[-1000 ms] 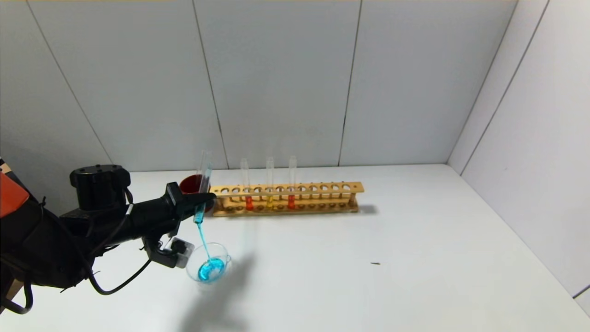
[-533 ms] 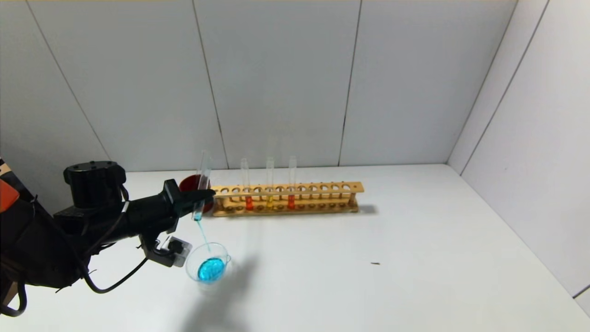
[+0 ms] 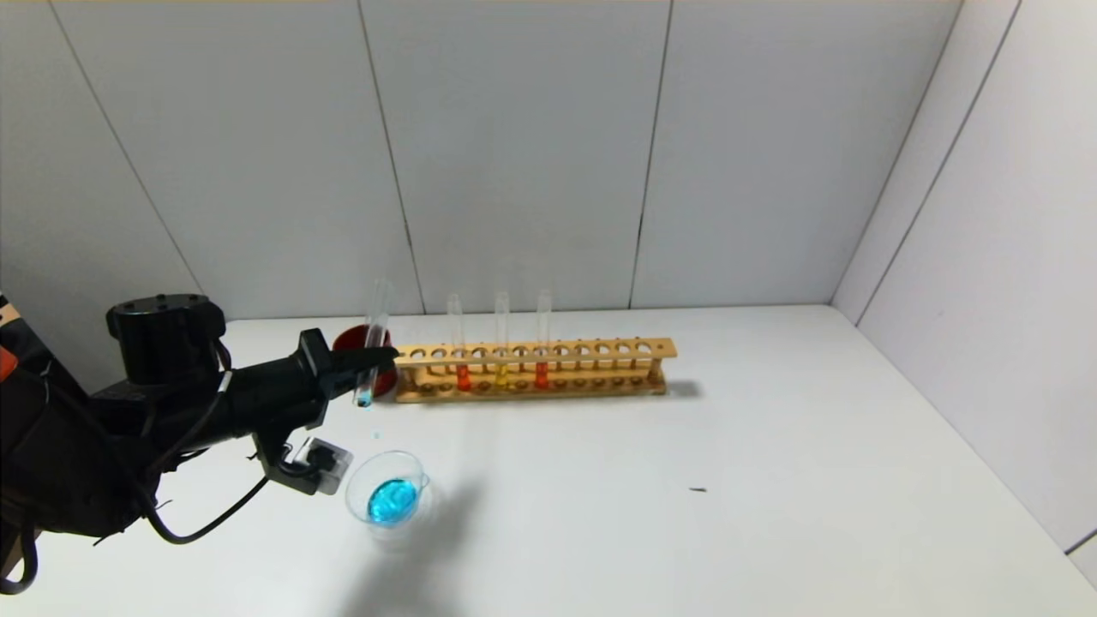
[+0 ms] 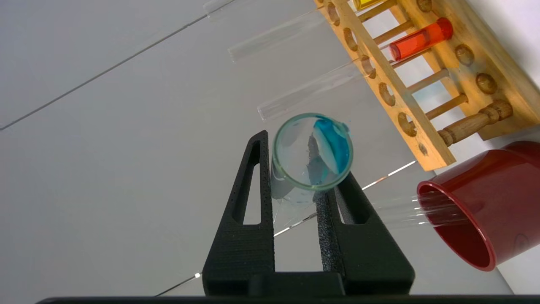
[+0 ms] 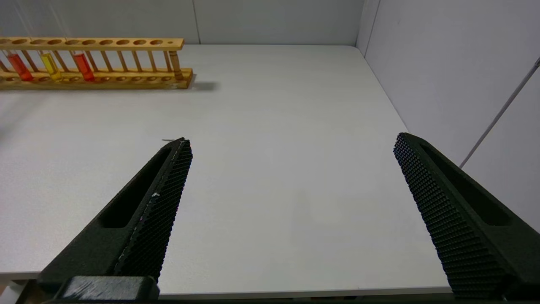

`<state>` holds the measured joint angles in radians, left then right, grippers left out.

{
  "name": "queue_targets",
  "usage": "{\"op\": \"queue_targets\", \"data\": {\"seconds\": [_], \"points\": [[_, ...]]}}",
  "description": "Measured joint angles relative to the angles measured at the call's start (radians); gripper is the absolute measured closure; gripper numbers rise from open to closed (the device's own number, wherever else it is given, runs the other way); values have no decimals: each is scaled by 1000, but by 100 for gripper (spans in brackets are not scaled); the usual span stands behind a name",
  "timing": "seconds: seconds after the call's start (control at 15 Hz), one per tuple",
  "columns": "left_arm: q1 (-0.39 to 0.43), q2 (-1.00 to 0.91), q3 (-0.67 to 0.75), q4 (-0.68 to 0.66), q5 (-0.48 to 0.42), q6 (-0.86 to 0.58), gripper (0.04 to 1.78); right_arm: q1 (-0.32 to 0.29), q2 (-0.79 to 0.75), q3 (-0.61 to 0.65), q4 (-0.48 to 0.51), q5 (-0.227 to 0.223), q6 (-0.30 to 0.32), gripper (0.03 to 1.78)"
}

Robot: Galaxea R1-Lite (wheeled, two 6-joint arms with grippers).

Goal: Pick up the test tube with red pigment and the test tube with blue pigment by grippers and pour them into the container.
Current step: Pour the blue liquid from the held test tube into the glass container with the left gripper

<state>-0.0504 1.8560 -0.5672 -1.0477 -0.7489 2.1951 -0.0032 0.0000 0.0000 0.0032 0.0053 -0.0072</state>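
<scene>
The left claw [image 3: 373,358], matte black and wedge-shaped, pinches the slim glass test tube with blue pigment [image 3: 370,343] upended, mouth down, above the container [image 3: 387,495], a round clear dish pooled with teal near the tabletop's [image 3: 686,514] left edge. The right claw [image 5: 291,177], ribbed pads spread wide, hovers over the tabletop's right side.

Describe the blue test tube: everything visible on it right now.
The test tube with blue pigment is slim clear glass, upended nearly vertical with its mouth down, clamped mid-length in the left gripper. It hangs above and behind the container, not touching it. Only a teal trace remains at the mouth, with a drop falling below; the wrist view shows a blue smear inside the rim. Blue liquid sits in the container.
</scene>
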Motion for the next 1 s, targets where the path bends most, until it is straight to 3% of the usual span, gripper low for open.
{"op": "queue_targets", "data": {"seconds": [1.0], "points": [[28, -47, -2, 29, -21, 56, 149, 0, 0, 0, 0, 0, 0, 6]]}}
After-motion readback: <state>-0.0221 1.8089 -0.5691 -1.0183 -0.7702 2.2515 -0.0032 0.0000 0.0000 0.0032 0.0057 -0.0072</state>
